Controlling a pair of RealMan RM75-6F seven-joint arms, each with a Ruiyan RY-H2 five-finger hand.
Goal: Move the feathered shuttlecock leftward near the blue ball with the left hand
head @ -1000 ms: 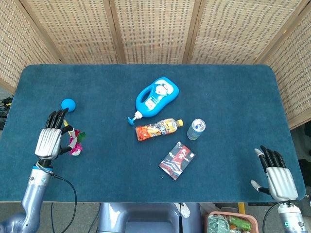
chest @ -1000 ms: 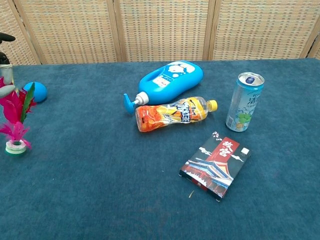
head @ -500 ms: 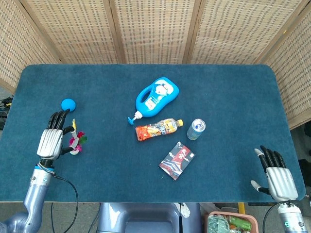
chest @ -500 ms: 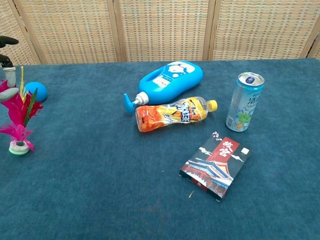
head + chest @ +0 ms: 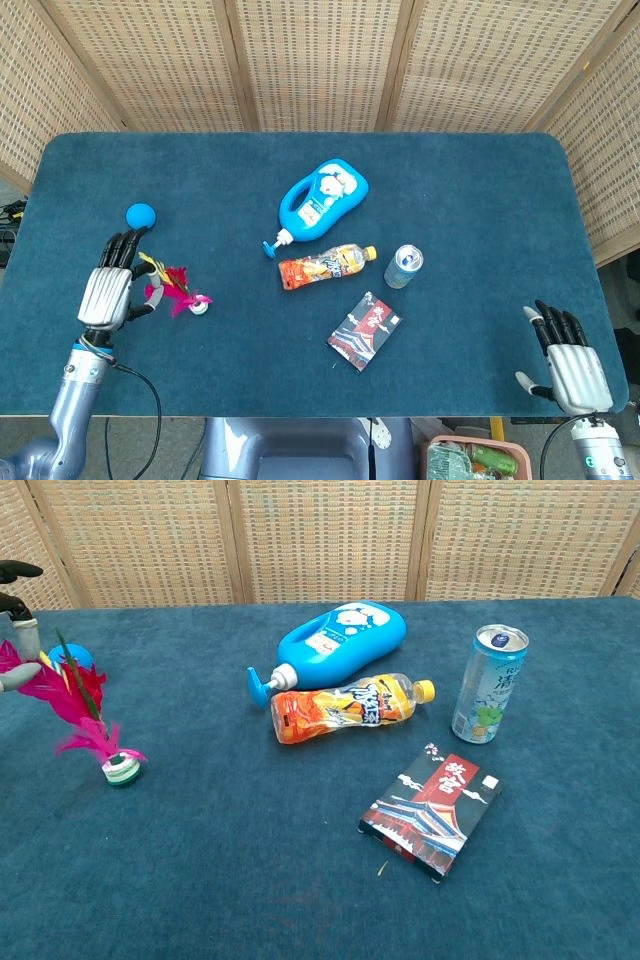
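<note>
The feathered shuttlecock (image 5: 180,297) leans over, its white-green base (image 5: 200,306) on the blue cloth and its pink feathers pointing left toward my left hand (image 5: 108,290). In the chest view the base (image 5: 122,770) sits low and the feathers (image 5: 70,695) rise up-left to the thumb of the left hand (image 5: 14,630) at the frame's edge, which pinches their tips. The blue ball (image 5: 140,213) lies just beyond the left hand's fingertips; it also shows behind the feathers as the ball (image 5: 78,662). My right hand (image 5: 570,360) rests open at the near right edge.
A blue pump bottle (image 5: 322,200) lies at mid-table with an orange drink bottle (image 5: 327,266) below it. A drink can (image 5: 403,265) stands to their right, and a flat printed box (image 5: 365,329) lies nearer the front edge.
The shuttlecock stood upright beside the left hand; it now tilts, its base swung out to the right. The left hand has stayed in about the same place. The right hand has not moved.
</note>
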